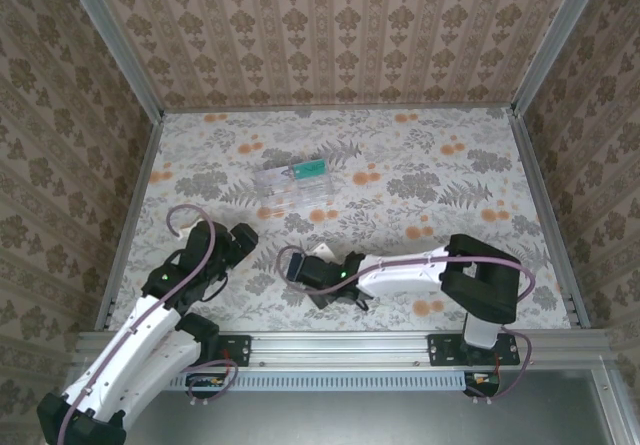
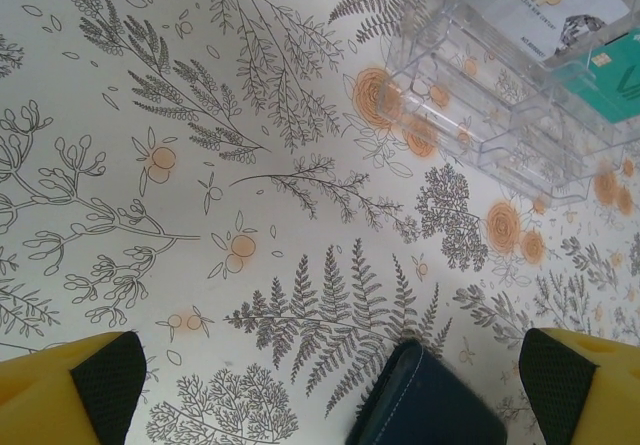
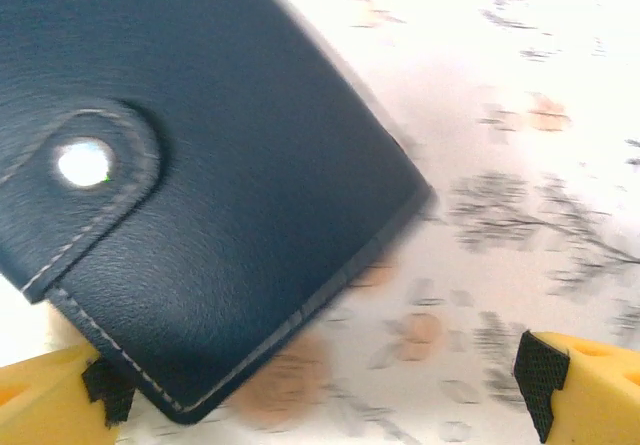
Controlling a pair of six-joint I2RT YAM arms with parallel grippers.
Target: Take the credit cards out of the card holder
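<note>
The card holder (image 3: 200, 165) is a dark navy wallet lying flat on the flowered cloth, closed by a snap tab (image 3: 85, 165). Its inside is hidden. My right gripper (image 3: 320, 385) (image 1: 298, 265) hovers low over its near corner, open, with yellow fingers (image 3: 50, 395) on either side and nothing gripped. In the left wrist view one corner of the holder (image 2: 430, 405) lies between the wide-apart fingers (image 2: 100, 390) of my left gripper (image 2: 335, 380) (image 1: 238, 240), also open and holding nothing. A teal-green card (image 2: 615, 75) (image 1: 310, 172) lies in a clear box.
The clear plastic box (image 1: 290, 182) (image 2: 500, 95) stands mid-table beyond both grippers and also holds a pale card marked VIP (image 2: 555, 5). Patterned walls close the table at the back and both sides. A metal rail (image 1: 340, 343) runs along the near edge.
</note>
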